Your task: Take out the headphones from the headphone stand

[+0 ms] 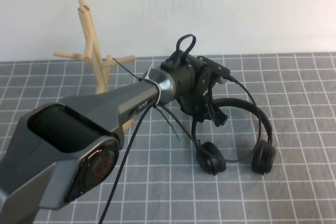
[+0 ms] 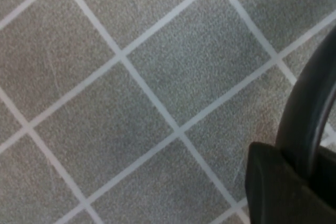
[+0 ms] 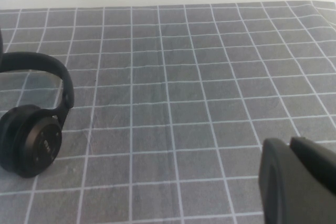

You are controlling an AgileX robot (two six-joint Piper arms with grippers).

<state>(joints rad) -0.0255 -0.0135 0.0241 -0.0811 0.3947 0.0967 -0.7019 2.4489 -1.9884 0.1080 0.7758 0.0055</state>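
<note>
Headphones (image 1: pixel 236 140) were already off the stand (image 1: pixel 90 51), so I judged the main part of the task done. Going from my left: the stand stood at the back left of the mat (image 1: pixel 294 192), its pegs bare, nothing hanging from it. My left arm reached across in front of it toward the middle of the mat. My left claw (image 1: pixel 212 111) sat above the headband, jaws nearly closed and pinched on the thin band, as far as the high view showed; the wrist view showed a dark finger (image 2: pixel 286 187) with the curved band running right against it. The two ear cups looked to be resting on the mat or just touching it, well apart from the stand; I could not tell whether their weight was fully down. My right claw (image 3: pixel 299 182) was out of the high view, well above the mat at my right side, only part of it visible, so I could not tell its opening. What seemed left was to let go of the band and draw my left arm away.
</note>
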